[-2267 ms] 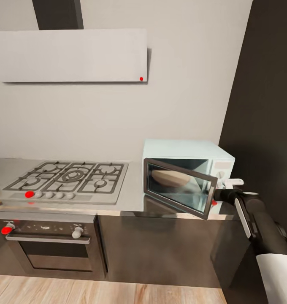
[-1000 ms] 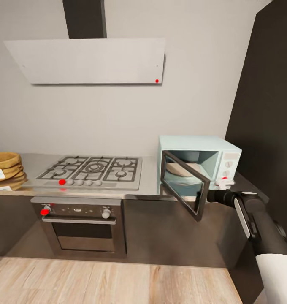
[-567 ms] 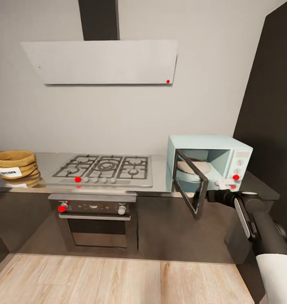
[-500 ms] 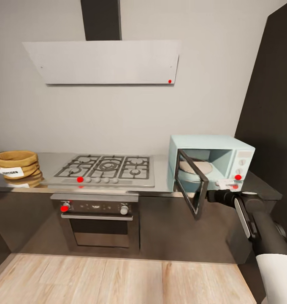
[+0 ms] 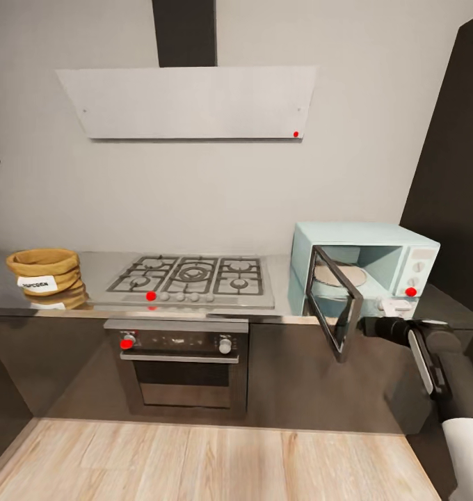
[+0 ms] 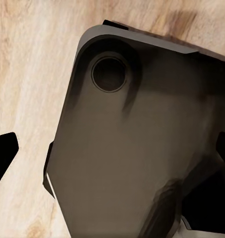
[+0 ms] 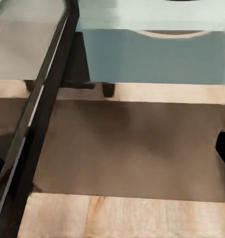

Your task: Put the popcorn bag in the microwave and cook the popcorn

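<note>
Head view: the popcorn bag [image 5: 45,277] sits upright on the countertop [image 5: 104,268] at the far left, rolled rim up, open mouth facing the ceiling. It is squat, wider than tall, so its longer dimension runs along the counter edge. The white label [image 5: 38,282] faces outward toward the robot. The bag stands near the left side of the gas hob [image 5: 195,278], not touching it, and well apart from the microwave [image 5: 375,268].

The microwave stands at the right end of the countertop, its front facing the room. The door [image 5: 336,300] is swung open on its left-hand hinge and projects forward past the counter edge, showing almost edge-on. A pale round turntable [image 5: 337,275] is visible inside the cavity. Red dot on the white control panel [image 5: 411,291].

Oven [image 5: 186,369] sits under the hob; white hood [image 5: 195,102] is above it. Wood floor [image 5: 195,463] below.

Right arm extends forward at lower right; the right gripper [image 5: 372,324] sits just beside the lower free edge of the open door. The right wrist view shows dark finger tips at opposite frame edges, set wide apart, the door edge between them, close by the left tip; the microwave underside lies ahead.

Left wrist view: left gripper [image 6: 112,158] points down at the robot's dark base [image 6: 142,148] and the floor; fingers [image 6: 3,153] spread wide, empty.
</note>
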